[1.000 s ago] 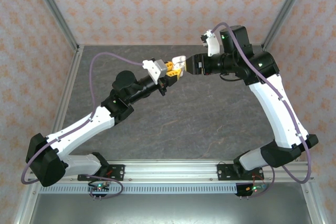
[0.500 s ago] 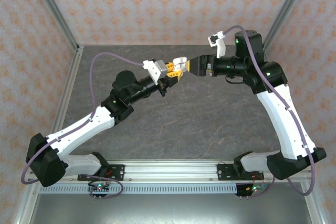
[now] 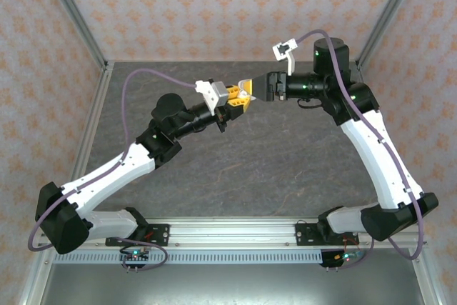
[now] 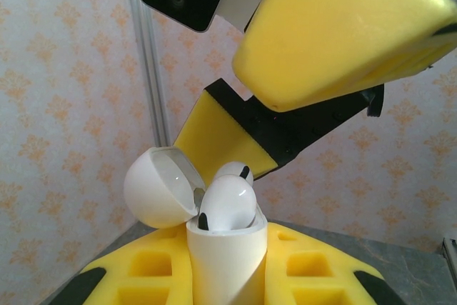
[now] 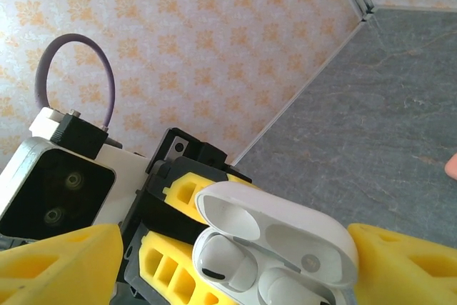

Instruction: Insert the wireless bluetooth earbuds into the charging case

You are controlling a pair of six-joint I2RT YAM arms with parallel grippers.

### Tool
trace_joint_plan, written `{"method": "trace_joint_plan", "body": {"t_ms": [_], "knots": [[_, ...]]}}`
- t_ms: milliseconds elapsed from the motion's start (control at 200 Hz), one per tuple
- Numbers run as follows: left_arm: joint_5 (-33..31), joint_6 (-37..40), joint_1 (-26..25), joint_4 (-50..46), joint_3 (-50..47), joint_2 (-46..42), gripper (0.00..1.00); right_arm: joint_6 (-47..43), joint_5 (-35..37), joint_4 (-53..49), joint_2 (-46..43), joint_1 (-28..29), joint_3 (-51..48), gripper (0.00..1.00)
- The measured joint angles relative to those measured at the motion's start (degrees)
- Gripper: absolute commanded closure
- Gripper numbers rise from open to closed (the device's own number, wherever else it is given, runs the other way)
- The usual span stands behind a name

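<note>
Pinching the charging case (image 5: 280, 246) by its base above the far middle of the surface (image 3: 285, 169), the left claw (image 3: 240, 97) holds it lid-open with two white earbuds (image 5: 223, 259) sitting in its wells; the right claw (image 3: 255, 91), spread, points straight at it, fingers (image 5: 408, 262) flanking the case.

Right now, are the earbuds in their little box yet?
Yes. Done: two white earbuds sit in the pockets of the charging case. In hand: the left gripper is shut on that case, holding it up off the table, and the right gripper hangs open close by it. Left: the lid is open, so it probably needs closing.
</note>
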Motion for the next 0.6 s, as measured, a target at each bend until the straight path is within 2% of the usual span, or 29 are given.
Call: {"method": "trace_joint_plan", "body": {"t_ms": [601], "knots": [[2.36, -0.42, -0.72, -3.34, 1.31, 0.11, 1.0, -5.25, 2.99, 5.9, -9.57, -0.02, -10.12, 0.19]]}}
